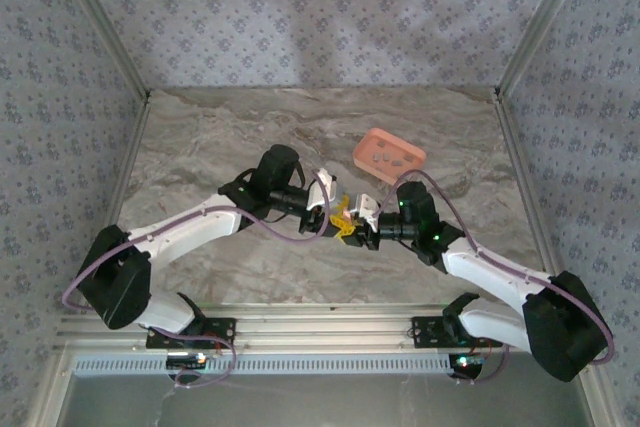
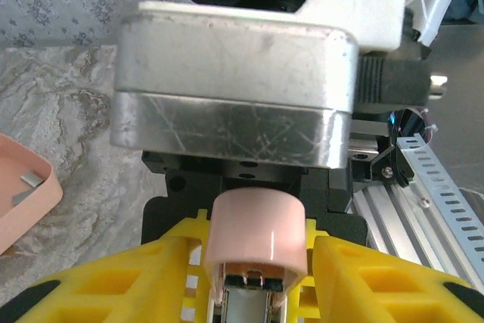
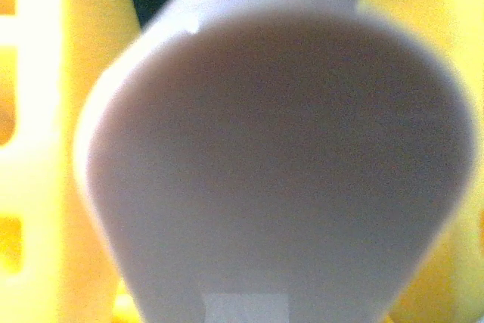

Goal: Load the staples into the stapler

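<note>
The stapler (image 2: pixel 257 236) is pale pink with a metal channel showing under its rounded end. My left gripper (image 2: pixel 257 270) is closing on it, yellow fingers (image 2: pixel 136 277) at both sides. In the right wrist view the stapler (image 3: pixel 272 172) is a blurred pale mass wedged between the yellow fingers (image 3: pixel 34 149) of my right gripper (image 3: pixel 265 209), which is shut on it. From above, both grippers (image 1: pixel 335 215) (image 1: pixel 360 231) meet at mid-table. The staples (image 1: pixel 386 159) are tiny grey strips lying in the salmon-pink tray (image 1: pixel 364 150), just behind the right gripper. The tray's corner (image 2: pixel 41 206) shows two strips (image 2: pixel 30 179).
The right arm's scratched metal wrist housing (image 2: pixel 234 88) looms close in front of the left wrist camera. An aluminium rail (image 1: pixel 320 327) runs along the near table edge. Patterned walls close in the marbled table (image 1: pixel 220 137) on three sides.
</note>
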Action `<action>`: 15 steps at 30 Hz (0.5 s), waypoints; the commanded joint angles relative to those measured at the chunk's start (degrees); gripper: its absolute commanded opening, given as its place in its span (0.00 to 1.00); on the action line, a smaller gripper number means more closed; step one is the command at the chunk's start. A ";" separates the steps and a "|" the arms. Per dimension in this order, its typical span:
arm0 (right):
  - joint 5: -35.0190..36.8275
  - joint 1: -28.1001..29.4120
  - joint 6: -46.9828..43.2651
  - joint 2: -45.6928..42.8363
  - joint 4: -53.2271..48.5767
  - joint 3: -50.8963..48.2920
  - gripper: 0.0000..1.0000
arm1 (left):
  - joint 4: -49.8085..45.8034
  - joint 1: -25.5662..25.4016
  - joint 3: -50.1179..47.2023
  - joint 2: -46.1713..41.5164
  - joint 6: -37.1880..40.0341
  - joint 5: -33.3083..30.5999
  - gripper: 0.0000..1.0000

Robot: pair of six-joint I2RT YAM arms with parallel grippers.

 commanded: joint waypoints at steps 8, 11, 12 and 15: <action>0.09 -0.44 1.56 -0.49 2.01 -1.04 0.19 | 1.22 -0.20 1.34 -1.11 0.26 2.27 0.26; 1.03 -0.60 2.57 -0.70 3.24 -2.08 0.31 | 1.19 -0.07 1.01 -2.06 -0.48 0.43 0.23; 1.67 -0.65 3.07 -0.90 3.46 -2.36 0.37 | 1.19 -0.03 0.78 -2.44 -0.97 -0.78 0.22; 4.08 -0.92 4.95 -2.40 3.56 -3.39 0.55 | 1.86 0.16 -0.23 -3.78 -3.12 -5.92 0.22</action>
